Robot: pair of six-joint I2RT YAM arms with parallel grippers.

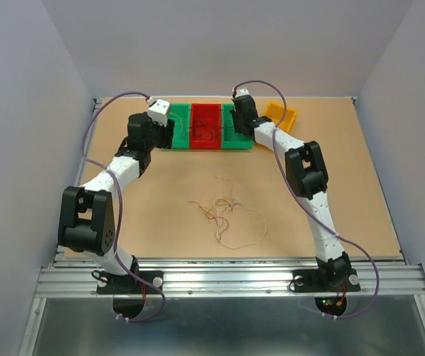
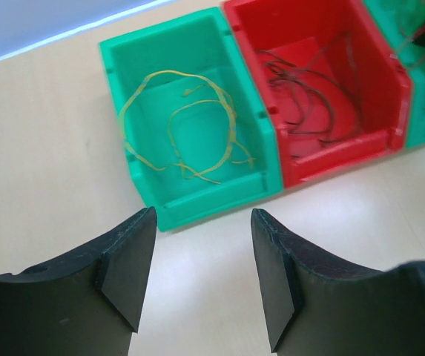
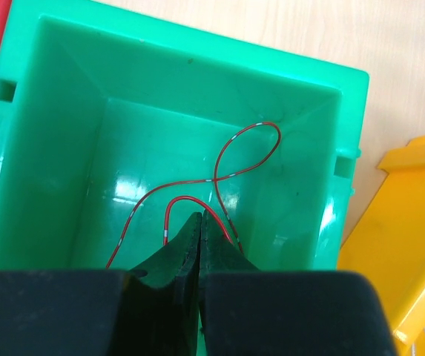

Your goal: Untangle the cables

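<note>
Tabletop (image 1: 160, 193): tan board; both arms reach to the row of bins along its far side, at the top of the overhead view.
Cables (image 1: 223, 211): a small loose tangle of hair-thin loops, brown, pale and orange, lying flat at the centre of the overhead view, between the two arms and well apart from the bins and from both sets of fingers.
Left fingers (image 2: 142, 237): spread apart with nothing between them, at the bottom of the left wrist view, over bare tabletop just in front of the left green bin.
Left green bin (image 2: 197, 208): upper middle of the left wrist view; a yellow wire (image 2: 231, 126) lies in loose loops on its floor.
Red bin (image 2: 338, 159): touching the left green bin on its right; dark brown wires (image 2: 308, 96) lie curled inside.
Right fingers (image 3: 199, 219): pressed together, at the bottom centre of the right wrist view, down inside the right green bin.
Right green bin (image 3: 64, 133): fills most of the right wrist view; a red-and-white striped wire (image 3: 213, 180) loops across its floor and runs down behind the fingertips. Whether the tips pinch it cannot be told.
Yellow bin (image 3: 405, 222): right edge of the right wrist view, just beside the right green bin and set at an angle to it.
</note>
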